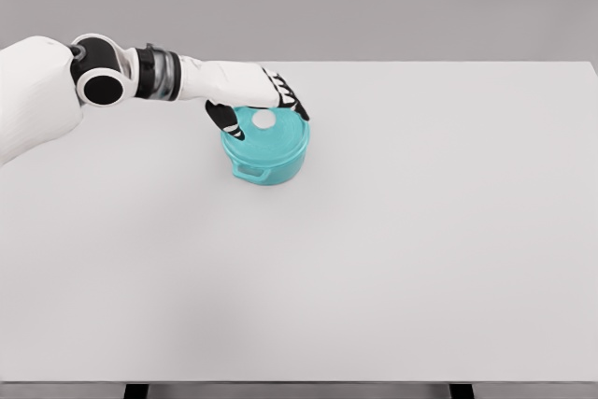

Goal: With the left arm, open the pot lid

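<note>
Table (374,277) fills the near part of the view, a plain white matte slab, with two dark legs just showing under its front edge. Farther in, left of centre, sits the pot (266,151): a squat, round, teal vessel with a smooth painted look and a small loop handle on its near side. Its lid (271,133) is the same teal, a shallow disc seated flat on the rim, with a pale round knob (265,120) at its middle.

Just behind and over the lid hangs the left hand (257,100), its white arm reaching in from the left edge. The dark-tipped fingers (291,100) are spread and curve down round the far rim, the thumb (224,121) down at the left side, so the knob lies just in front of the palm, towards the viewer. I judge nothing is gripped yet; closing on the knob comes next. No right arm shows.
</note>
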`<control>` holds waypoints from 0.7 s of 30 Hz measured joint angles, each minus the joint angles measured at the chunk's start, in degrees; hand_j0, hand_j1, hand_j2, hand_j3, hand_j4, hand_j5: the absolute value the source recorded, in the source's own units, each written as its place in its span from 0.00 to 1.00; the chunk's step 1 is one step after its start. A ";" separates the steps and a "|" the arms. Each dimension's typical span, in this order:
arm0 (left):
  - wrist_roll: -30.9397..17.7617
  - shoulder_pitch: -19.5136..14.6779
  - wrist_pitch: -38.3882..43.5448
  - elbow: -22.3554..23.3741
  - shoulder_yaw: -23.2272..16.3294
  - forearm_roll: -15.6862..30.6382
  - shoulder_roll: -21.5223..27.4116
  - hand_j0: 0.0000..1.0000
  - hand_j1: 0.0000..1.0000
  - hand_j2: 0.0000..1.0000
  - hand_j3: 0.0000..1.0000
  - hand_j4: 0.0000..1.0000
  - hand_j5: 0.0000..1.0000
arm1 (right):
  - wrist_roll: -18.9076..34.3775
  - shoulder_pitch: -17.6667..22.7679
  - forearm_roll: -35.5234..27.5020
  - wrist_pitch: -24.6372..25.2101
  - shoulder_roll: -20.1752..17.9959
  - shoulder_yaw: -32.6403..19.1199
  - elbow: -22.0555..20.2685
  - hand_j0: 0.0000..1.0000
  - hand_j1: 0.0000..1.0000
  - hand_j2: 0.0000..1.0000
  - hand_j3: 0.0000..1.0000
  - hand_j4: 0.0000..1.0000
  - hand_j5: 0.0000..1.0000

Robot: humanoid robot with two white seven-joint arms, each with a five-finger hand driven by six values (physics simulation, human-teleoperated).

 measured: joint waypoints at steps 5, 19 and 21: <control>-0.04 0.00 0.00 1.20 -0.14 -0.23 0.08 0.82 0.82 0.82 0.82 0.82 0.82 | -0.01 0.00 0.02 0.00 0.00 0.00 0.01 1.00 1.00 1.00 1.00 1.00 1.00; -0.18 -0.35 0.00 2.92 -1.05 -0.38 -0.12 0.76 0.76 0.76 0.76 0.76 0.76 | -0.01 0.00 -0.01 0.00 0.00 0.00 0.01 1.00 1.00 1.00 1.00 1.00 1.00; -0.18 -0.44 0.00 2.93 -1.06 -0.38 -0.17 0.75 0.75 0.75 0.75 0.75 0.75 | -0.01 0.00 -0.01 0.00 0.00 0.00 0.00 1.00 1.00 1.00 1.00 1.00 1.00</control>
